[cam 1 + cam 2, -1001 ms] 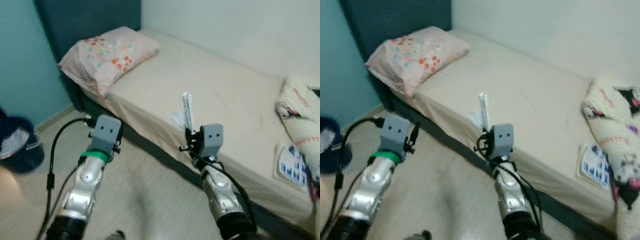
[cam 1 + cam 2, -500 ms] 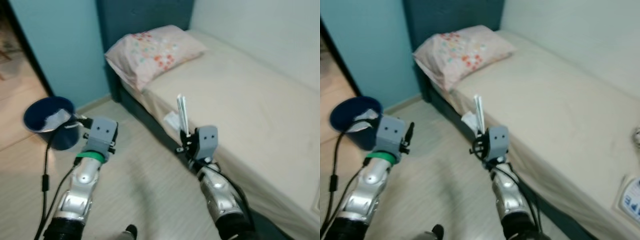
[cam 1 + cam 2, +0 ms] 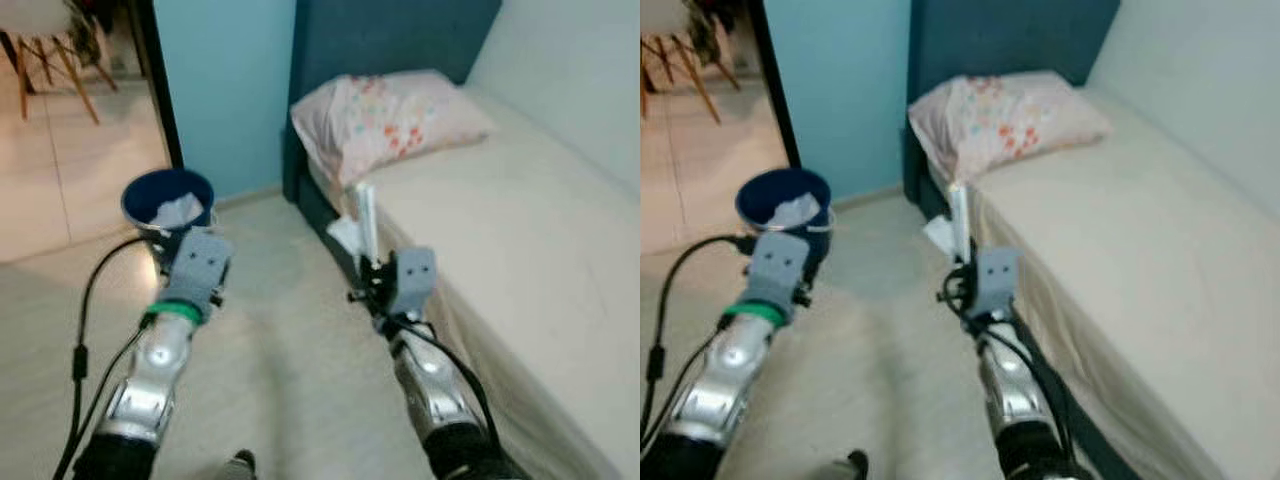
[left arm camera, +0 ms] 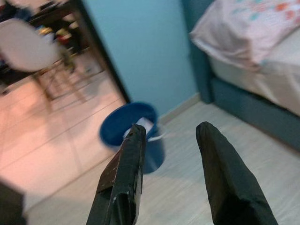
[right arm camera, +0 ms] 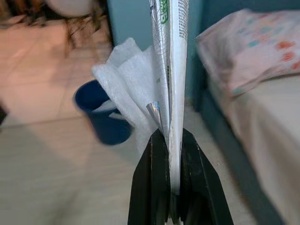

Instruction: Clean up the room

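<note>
- Pinched tight, our right gripper (image 5: 171, 140) has its two black fingers (image 5: 157, 187) closed on a flat white wrapper (image 5: 174, 70) with green print, and a crumpled white tissue (image 5: 129, 89) is caught in the same grip
- Both pieces of trash stand upright above those fingertips, the tissue bulging out to one side of the wrapper; from the head camera the wrapper (image 3: 365, 220) rises straight up from the right gripper (image 3: 370, 272)
- Our left gripper (image 4: 171, 136) has its fingers (image 4: 126, 173) spread apart with nothing between them
- Straight ahead of the open left fingers, on the floor, sits a blue bin (image 4: 133, 133) with some white paper already inside
- From the head camera the blue bin (image 3: 168, 205) stands just beyond our left gripper (image 3: 170, 265), against the teal wall (image 3: 225, 90) and beside a doorway
- Beyond the right gripper's held trash the same bin (image 5: 105, 117) lies farther ahead, blurred
- To the right of our right gripper runs the bed (image 3: 540, 260) with a beige sheet, close alongside that arm
- Ahead of the right gripper, at the head of the bed, a pink pillow (image 3: 385, 120) with coloured dots rests against the dark blue headboard (image 3: 390, 40)
- Past the doorway ahead of the left gripper we see a tiled floor and a white chair (image 4: 28, 47) on wooden legs
</note>
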`<state>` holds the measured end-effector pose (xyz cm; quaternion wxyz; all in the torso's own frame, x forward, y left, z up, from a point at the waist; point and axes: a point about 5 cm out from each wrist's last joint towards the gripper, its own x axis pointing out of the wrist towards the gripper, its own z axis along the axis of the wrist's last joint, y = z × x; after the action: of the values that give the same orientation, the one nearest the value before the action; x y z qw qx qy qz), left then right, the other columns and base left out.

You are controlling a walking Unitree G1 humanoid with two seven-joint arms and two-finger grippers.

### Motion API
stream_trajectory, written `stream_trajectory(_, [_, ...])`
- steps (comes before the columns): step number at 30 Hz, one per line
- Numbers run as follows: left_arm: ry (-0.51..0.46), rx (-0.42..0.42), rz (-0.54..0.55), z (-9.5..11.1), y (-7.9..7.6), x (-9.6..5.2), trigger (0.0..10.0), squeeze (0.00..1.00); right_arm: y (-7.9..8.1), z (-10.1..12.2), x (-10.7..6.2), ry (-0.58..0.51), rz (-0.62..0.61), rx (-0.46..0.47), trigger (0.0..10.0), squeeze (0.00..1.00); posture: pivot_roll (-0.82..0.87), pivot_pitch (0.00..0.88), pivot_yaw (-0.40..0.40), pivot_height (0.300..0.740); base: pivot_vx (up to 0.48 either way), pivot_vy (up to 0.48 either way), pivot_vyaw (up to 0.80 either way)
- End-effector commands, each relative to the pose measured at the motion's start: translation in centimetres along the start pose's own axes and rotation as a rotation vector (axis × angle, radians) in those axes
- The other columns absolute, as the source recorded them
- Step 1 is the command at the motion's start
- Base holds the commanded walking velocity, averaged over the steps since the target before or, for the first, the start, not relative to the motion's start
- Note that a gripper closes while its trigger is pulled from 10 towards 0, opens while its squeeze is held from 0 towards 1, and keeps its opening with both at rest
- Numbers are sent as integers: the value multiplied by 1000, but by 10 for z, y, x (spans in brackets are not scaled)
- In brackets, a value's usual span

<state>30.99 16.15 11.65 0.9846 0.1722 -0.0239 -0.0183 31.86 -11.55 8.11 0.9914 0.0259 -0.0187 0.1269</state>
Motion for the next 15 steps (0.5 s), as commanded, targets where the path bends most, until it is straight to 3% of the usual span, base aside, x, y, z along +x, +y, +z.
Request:
stream_trajectory(1, [24, 11, -12, -5, -5, -1, 10000, 0, -4, -2, -2, 5, -11, 3, 10000, 0, 82, 0, -33, 740, 0, 0, 788])
stream_trajectory(5, [24, 14, -9, -5, -5, -1, 10000, 0, -4, -2, -2, 5, -11, 4, 10000, 0, 82, 0, -33, 740, 0, 0, 788])
stream_trajectory(8, [26, 25, -3, -5, -4, -1, 10000, 0, -3, -1, -2, 1, -6, 9, 10000, 0, 82, 0, -32, 740, 409, 0, 788])
stream_trajectory(15, [38, 39, 12, -7, -2, 0, 10000, 0, 1, 0, -2, -16, 9, 44, 10000, 0, 82, 0, -31, 740, 465, 0, 0])
